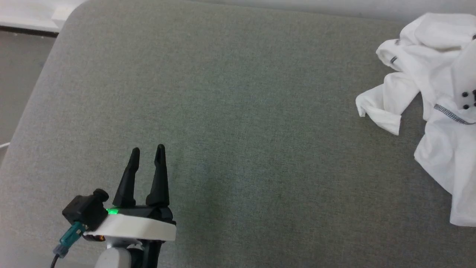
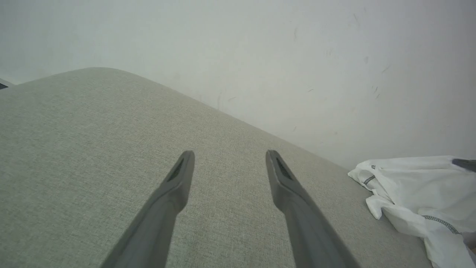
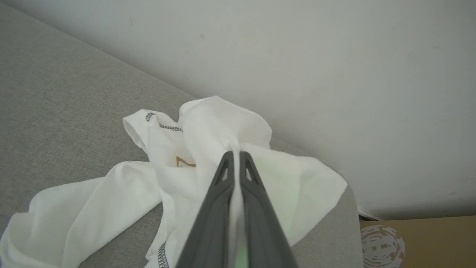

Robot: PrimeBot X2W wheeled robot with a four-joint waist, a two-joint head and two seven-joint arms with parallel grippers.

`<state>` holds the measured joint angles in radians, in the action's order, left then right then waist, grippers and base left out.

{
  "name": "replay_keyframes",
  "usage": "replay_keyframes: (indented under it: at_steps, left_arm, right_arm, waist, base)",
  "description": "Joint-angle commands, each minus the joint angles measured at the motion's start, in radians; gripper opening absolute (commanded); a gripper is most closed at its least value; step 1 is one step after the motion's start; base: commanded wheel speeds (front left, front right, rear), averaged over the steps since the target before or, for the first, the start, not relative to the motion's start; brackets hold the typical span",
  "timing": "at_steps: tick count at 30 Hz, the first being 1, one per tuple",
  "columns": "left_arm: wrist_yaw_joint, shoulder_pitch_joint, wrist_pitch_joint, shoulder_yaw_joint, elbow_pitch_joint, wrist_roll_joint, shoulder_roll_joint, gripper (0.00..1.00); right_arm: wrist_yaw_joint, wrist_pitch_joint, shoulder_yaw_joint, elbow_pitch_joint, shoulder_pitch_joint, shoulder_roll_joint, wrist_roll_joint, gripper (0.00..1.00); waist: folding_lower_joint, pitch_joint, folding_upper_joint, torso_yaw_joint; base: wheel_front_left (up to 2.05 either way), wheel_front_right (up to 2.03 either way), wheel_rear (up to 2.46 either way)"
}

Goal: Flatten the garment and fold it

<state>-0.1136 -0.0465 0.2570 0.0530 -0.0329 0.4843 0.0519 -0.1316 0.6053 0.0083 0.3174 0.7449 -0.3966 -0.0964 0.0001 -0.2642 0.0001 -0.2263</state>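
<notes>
The right gripper (image 3: 235, 154) has its two dark fingers clenched on a thin ridge of white cloth, which is pinched between them and drawn up into a peak. That cloth belongs to the shirt (image 3: 208, 123), which lies crumpled in loose folds around the fingers. A small orange-brown logo (image 3: 184, 162) shows just left of the fingertips, and dark grey zigzag stitching (image 1: 452, 114) runs along a seam. In the head view the shirt (image 1: 427, 67) sits at the far right of the grey upholstered surface (image 1: 238, 111), with a sleeve spilling leftward and the pale right forearm (image 1: 465, 74) over it.

The left gripper (image 1: 148, 149) is released, its fingers spread with nothing between them. It hovers over bare upholstery at the near left, well apart from the shirt (image 2: 416, 186).

A pale wall (image 2: 260, 56) rises behind the surface's far edge. A brown cardboard box (image 3: 420, 238) stands beyond the surface's right end.
</notes>
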Motion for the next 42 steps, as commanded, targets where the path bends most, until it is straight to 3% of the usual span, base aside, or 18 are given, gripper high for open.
replay_keyframes:
  at_steps: [1, 4, 8, 10, 11, 12, 20, 26, 32, 37, 42]
  left_arm:
    - [-0.007, -0.023, 0.005, 0.003, -0.006, 0.007, -0.002, 1.00]
    - [-0.010, -0.043, 0.005, 0.005, -0.016, 0.014, -0.002, 1.00]
    - [-0.012, -0.057, 0.005, 0.002, -0.027, 0.012, -0.002, 1.00]
    - [-0.013, -0.056, 0.005, -0.001, -0.029, 0.009, -0.002, 1.00]
    - [-0.013, -0.054, 0.005, -0.002, -0.029, 0.006, -0.002, 1.00]
    - [-0.014, -0.052, 0.005, -0.004, -0.030, 0.005, -0.002, 1.00]
    - [-0.011, -0.015, 0.005, -0.007, -0.030, -0.002, -0.002, 1.00]
    - [-0.003, 0.032, 0.005, -0.019, -0.004, -0.009, -0.002, 1.00]
    - [0.000, 0.058, 0.005, -0.042, 0.017, -0.013, -0.002, 1.00]
    - [-0.002, 0.054, 0.005, -0.042, 0.025, -0.021, -0.002, 1.00]
    - [-0.007, 0.033, 0.005, -0.043, 0.023, -0.027, -0.001, 1.00]
  right_arm:
    - [0.001, 0.003, -0.002, 0.024, -0.009, 0.027, -0.009, 0.00]
    - [0.001, -0.005, -0.011, 0.069, -0.010, 0.057, -0.022, 0.00]
    - [0.001, -0.032, -0.009, 0.108, 0.000, 0.079, -0.026, 0.29]
    - [0.001, -0.042, 0.003, 0.118, 0.004, 0.089, -0.016, 0.47]
    - [0.001, -0.046, 0.007, 0.120, 0.006, 0.093, -0.007, 0.85]
    - [0.001, -0.050, 0.013, 0.120, 0.008, 0.097, 0.003, 1.00]
    - [0.001, -0.100, 0.002, 0.038, -0.047, 0.105, 0.091, 1.00]
    - [0.001, -0.091, -0.079, -0.159, -0.272, 0.116, 0.140, 1.00]
    - [0.001, -0.099, -0.194, -0.340, -0.531, 0.213, 0.105, 1.00]
    - [0.001, -0.096, -0.230, -0.343, -0.629, 0.260, 0.074, 1.00]
    - [0.001, -0.109, -0.228, -0.243, -0.613, 0.270, 0.045, 1.00]
  waist:
    - [-0.0001, -0.083, -0.0001, -0.040]
    - [-0.0001, -0.095, -0.0001, -0.044]
    - [-0.0001, -0.089, -0.0001, -0.035]
    - [-0.0001, -0.076, -0.0001, -0.023]
    - [-0.0001, -0.068, -0.0001, -0.018]
    - [-0.0001, -0.059, -0.0001, -0.012]
    - [-0.0001, 0.028, -0.0001, 0.012]
    - [-0.0001, 0.047, -0.0001, 0.025]
    - [-0.0001, 0.037, -0.0001, 0.053]
    - [-0.0001, 0.016, -0.0001, 0.065]
    - [-0.0001, -0.012, -0.0001, 0.062]
  base:
    - [0.00, 0.00, 0.00]
    - [0.00, 0.00, 0.00]
    - [0.00, 0.00, 0.00]
    - [0.00, 0.00, 0.00]
    - [0.00, 0.00, 0.00]
    - [0.00, 0.00, 0.00]
    - [0.00, 0.00, 0.00]
    - [0.00, 0.00, 0.00]
    - [0.00, 0.00, 0.00]
    - [0.00, 0.00, 0.00]
    - [0.00, 0.00, 0.00]
